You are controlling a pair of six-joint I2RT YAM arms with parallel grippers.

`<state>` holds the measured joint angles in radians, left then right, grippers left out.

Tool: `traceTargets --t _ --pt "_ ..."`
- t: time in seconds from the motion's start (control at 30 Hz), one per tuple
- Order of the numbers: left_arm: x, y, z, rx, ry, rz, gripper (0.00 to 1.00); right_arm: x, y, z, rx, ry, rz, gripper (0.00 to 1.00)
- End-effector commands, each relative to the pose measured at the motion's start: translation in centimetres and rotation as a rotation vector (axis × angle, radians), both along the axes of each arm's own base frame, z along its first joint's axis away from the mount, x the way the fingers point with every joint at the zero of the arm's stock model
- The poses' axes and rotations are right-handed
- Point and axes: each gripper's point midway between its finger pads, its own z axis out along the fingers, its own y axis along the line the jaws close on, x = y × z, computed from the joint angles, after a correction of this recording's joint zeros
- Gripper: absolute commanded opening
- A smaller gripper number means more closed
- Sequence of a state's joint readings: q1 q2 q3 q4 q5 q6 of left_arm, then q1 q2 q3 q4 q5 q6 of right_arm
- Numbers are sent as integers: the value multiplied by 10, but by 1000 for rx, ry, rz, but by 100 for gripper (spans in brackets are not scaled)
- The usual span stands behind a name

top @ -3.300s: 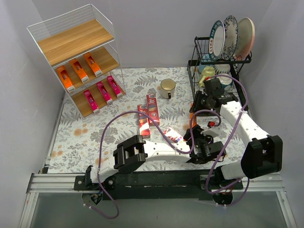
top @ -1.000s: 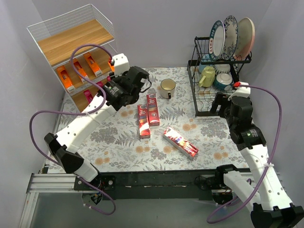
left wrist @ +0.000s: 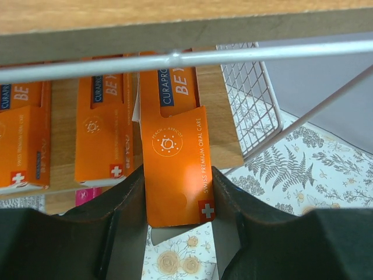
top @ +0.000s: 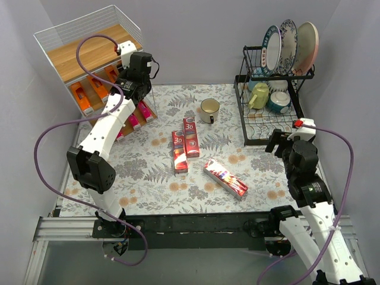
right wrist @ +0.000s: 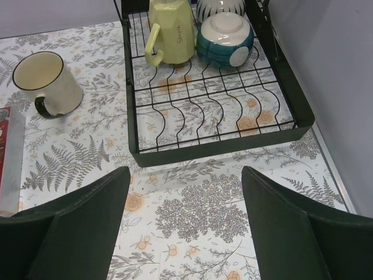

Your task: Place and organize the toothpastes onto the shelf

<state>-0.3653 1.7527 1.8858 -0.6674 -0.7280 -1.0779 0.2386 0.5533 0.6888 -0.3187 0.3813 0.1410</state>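
Note:
My left gripper is shut on a slim orange toothpaste carton, whose far end lies on the middle board of the white wire shelf, under a wire bar. Two more orange cartons lie to its left. In the top view the left gripper is at the shelf's right front, and pink cartons show on the bottom tier. Three dark red "3D" cartons lie on the table, one of them diagonal. My right gripper is open over bare tablecloth.
A black dish rack stands at the right with a yellow jug, a blue bowl and plates. A cream mug sits mid-table behind the red cartons. The left arm's purple cable loops over the table's left side.
My left arm has swung up and to the left, from beside the shelf's lower tier to its middle tier. The right arm has shifted slightly toward the near edge.

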Motion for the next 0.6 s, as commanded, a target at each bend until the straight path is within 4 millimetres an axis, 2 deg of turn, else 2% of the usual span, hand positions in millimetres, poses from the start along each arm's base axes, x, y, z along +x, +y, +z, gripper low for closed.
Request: traceTargets --t 0.0,0.33,0.57 --pt "17 5 25 -10 -90 -8 23 1 0 18 -9 -102 2 85" --pt "38 0 5 0 -71 -33 30 -5 -3 17 -24 -153 -4 84" --pt "40 -1 2 -9 -71 -37 42 -7 -5 16 -30 -161 -19 85"
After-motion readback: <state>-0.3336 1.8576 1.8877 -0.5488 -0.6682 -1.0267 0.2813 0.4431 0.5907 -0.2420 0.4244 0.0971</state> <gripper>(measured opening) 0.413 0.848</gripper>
